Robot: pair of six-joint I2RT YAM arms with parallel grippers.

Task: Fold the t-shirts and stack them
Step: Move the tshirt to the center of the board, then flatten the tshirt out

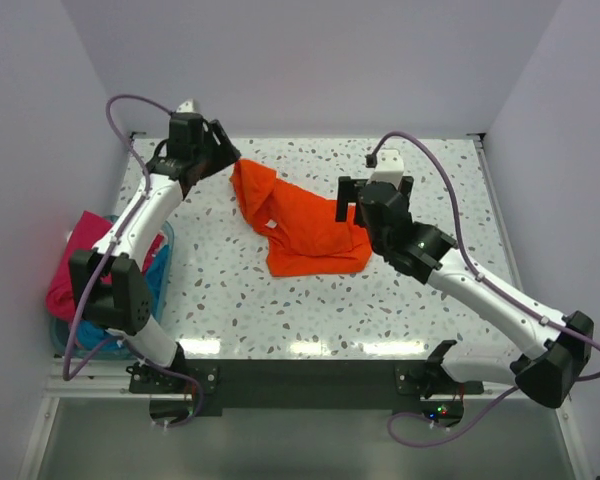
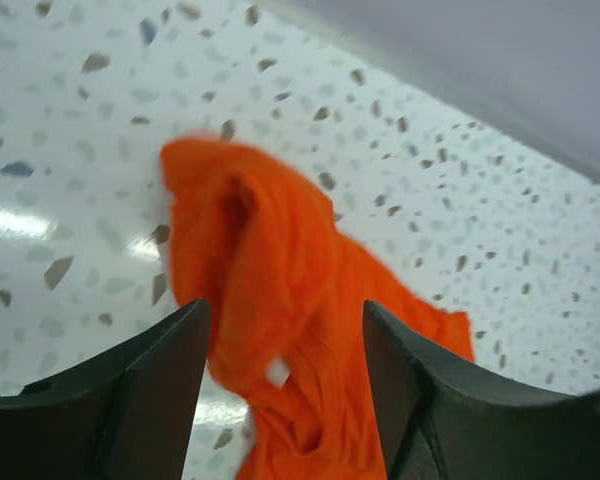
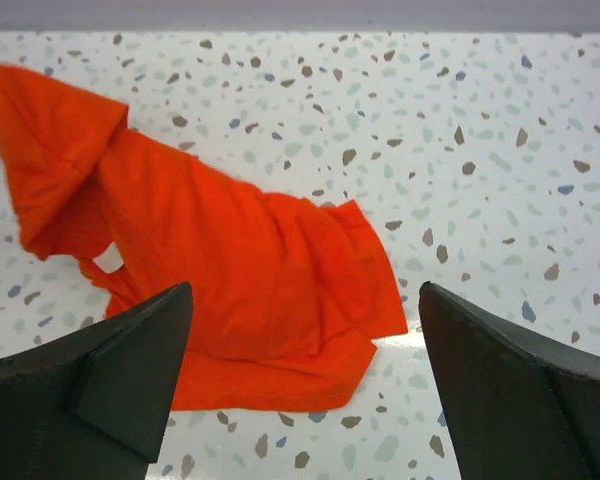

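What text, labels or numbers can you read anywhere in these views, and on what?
No text can be read.
The orange t-shirt has a small white patch, perhaps a neck tag, too small to show any writing.
Nothing else in view carries print.

Mid-table: shirt, lying on the table.
Shirt's far-left end: left gripper just beside it.
Shirt's right edge: right gripper close by.
Table's left edge: tub — more shirts heaped in it.
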